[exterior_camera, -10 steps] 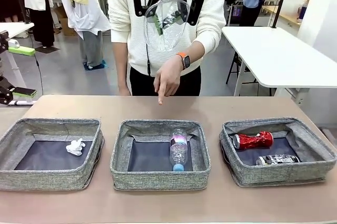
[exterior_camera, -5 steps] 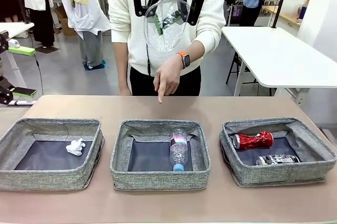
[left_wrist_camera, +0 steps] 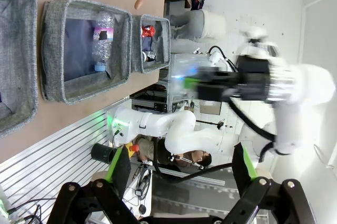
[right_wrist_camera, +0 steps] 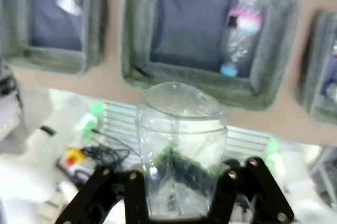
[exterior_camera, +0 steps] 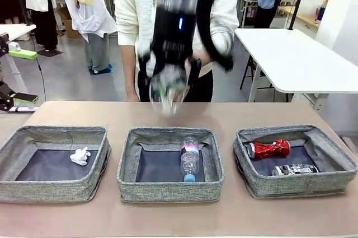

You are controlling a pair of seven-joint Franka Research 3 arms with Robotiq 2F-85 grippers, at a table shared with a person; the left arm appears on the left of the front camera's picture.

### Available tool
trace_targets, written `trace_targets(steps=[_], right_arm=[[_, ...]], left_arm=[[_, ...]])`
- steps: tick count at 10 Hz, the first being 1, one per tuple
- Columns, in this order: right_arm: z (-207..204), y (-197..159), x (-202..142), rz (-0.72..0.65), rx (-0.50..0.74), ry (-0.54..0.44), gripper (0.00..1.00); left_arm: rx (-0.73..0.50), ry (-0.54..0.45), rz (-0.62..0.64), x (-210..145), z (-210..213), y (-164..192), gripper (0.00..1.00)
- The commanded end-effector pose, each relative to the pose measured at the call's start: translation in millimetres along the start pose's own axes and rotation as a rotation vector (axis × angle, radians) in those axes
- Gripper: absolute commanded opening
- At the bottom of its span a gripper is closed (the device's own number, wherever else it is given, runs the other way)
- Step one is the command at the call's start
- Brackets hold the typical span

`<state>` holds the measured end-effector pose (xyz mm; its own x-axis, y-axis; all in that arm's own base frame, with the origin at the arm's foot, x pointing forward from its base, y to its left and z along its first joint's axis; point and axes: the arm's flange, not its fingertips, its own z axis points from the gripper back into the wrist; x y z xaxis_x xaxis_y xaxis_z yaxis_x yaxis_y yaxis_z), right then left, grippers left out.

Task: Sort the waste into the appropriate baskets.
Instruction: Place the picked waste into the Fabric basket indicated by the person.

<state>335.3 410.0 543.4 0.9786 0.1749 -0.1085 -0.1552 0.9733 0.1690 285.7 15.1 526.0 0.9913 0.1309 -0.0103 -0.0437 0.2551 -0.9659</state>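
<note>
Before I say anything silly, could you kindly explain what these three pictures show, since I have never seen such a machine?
They show a two-armed robot sorting waste at a table. One camera looks across the table at a person; the other two sit on the wrists. Three grey baskets stand in a row: the left basket holds a white tissue wad, the middle basket a clear bottle, the right basket a crushed red can and a black-silver can. The right gripper holds crumpled clear plastic above the middle basket. The left gripper is open and empty.

Left pincer [left_wrist_camera: 181, 174] spread wide; baskets [left_wrist_camera: 87, 50] sideways (bottle [left_wrist_camera: 101, 42] inside)
</note>
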Motion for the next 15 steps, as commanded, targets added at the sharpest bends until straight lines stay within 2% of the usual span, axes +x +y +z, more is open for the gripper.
trace_targets(steps=[1, 2, 4, 6, 9, 10, 11, 12, 13, 14, 15], right_arm=[[-79, -2, -3, 0.057, 0.090, 0.070, 0.00], [-98, -3, -3, 0.042, 0.116, 0.041, 0.00], [-98, -11, 2, 0.050, 0.110, -0.043, 0.00], [-100, -12, 4, 0.053, 0.110, -0.023, 0.00], [-100, -14, 5, 0.036, 0.105, -0.044, 0.00], [-98, -15, 4, 0.043, 0.095, -0.058, 0.59], [-96, -16, 4, 0.036, 0.101, -0.062, 0.59], [-94, -17, 4, 0.033, 0.103, -0.071, 1.00], [-93, -18, 3, 0.030, 0.101, -0.076, 0.61], [-93, -19, 3, 0.024, 0.097, -0.085, 1.00], [-93, -20, 3, 0.022, 0.100, -0.089, 1.00]], left_arm=[[-0.009, 0.004, -0.017, -2, 1, -1, 1.00], [-0.009, 0.004, -0.017, -2, 1, -1, 1.00], [-0.009, 0.004, -0.017, -2, 1, -1, 1.00], [-0.009, 0.004, -0.017, -2, 1, -1, 1.00], [-0.009, 0.004, -0.017, -2, 1, -1, 1.00], [-0.009, 0.004, -0.017, -2, 1, -1, 1.00], [-0.009, 0.004, -0.017, -2, 1, -1, 1.00], [-0.009, 0.004, -0.017, -2, 1, -1, 1.00], [-0.009, 0.004, -0.017, -2, 1, -1, 1.00], [-0.009, 0.004, -0.017, -2, 1, -1, 1.00], [-0.009, 0.004, -0.017, -2, 1, -1, 1.00]])
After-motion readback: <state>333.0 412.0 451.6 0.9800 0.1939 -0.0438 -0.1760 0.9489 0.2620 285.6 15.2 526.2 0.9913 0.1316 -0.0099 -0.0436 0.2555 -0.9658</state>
